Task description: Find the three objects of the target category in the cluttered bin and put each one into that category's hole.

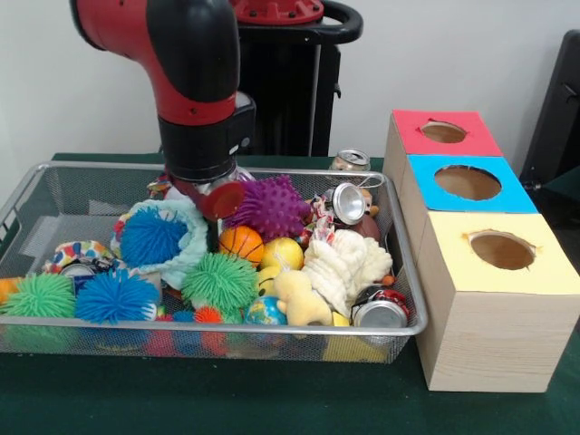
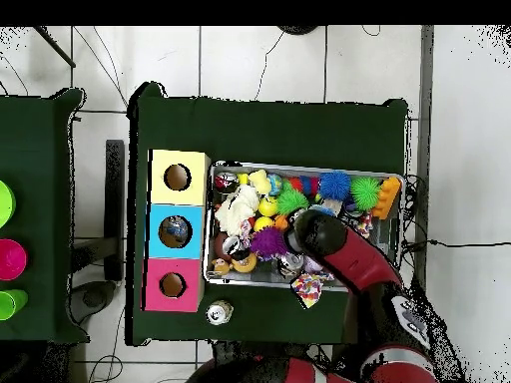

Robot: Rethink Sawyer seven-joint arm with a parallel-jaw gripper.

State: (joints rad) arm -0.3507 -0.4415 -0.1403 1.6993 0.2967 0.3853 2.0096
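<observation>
Front view shows, from the left, the bin (image 1: 36, 195) lying on the green worktop (image 1: 272, 403), full of soft spiky balls, cans and plush toys piled together, so a search is needed. Over its middle the arm hangs low into the pile near the purple spiky ball (image 1: 270, 207), probably to reach one toy; its gripper is hidden, so I cannot tell whether it is apart or together. At the right the box with three holes (image 1: 494, 308) stands just beside the bin, likely to keep each carry short.
</observation>
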